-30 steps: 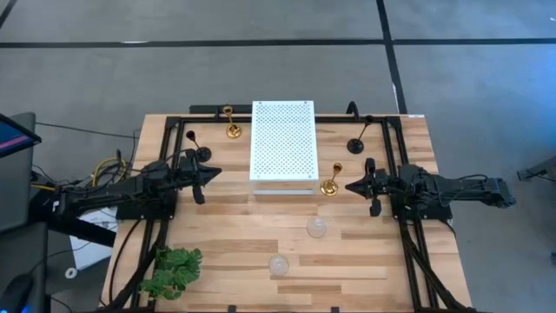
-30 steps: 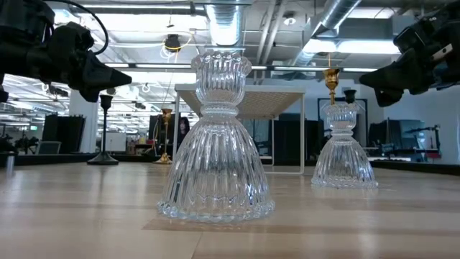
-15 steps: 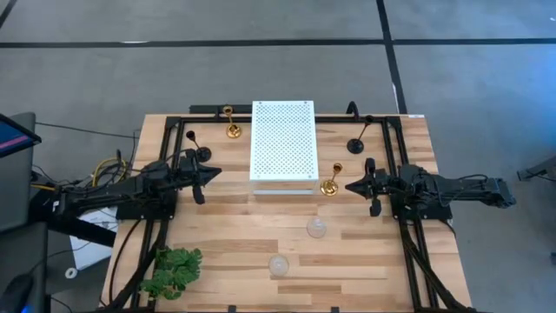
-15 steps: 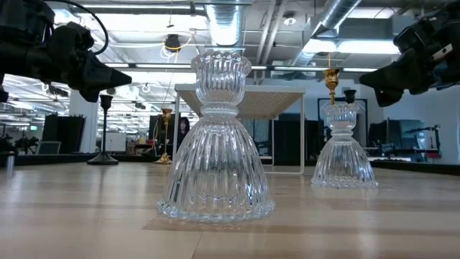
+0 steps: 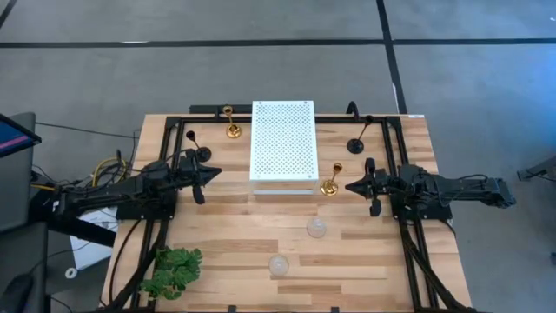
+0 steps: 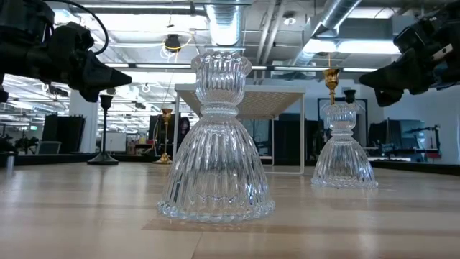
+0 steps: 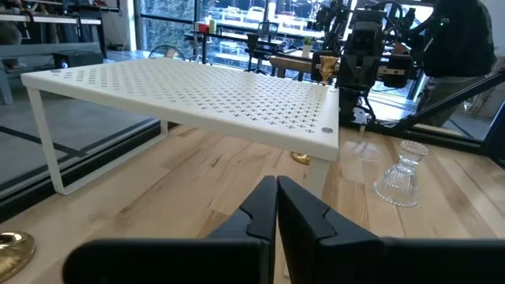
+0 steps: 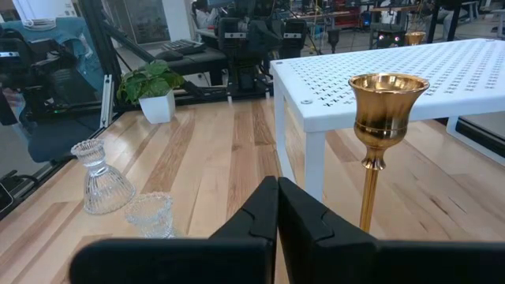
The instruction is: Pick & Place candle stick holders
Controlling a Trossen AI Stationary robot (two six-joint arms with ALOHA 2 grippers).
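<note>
- Overhead, the white perforated metal board [image 5: 282,146] stands mid-table on the light wooden table [image 5: 226,243].
- Left gripper [image 5: 211,173] hovers left of the board, fingers [image 7: 304,213] pressed together, holding nothing.
- Right gripper [image 5: 352,185] hovers right of the board, fingers [image 8: 304,217] likewise closed and empty, just beside a shiny gold candle stick holder [image 5: 330,184].
- Second gold holder [image 5: 232,129] at the far left of the board.
- Two tall thin black holders: [image 5: 201,153], [image 5: 356,144].
- Two clear ribbed glass holders near: [image 5: 317,228], [image 5: 278,264].
- Green leafy plant [image 5: 174,269] at the near left corner.
</note>
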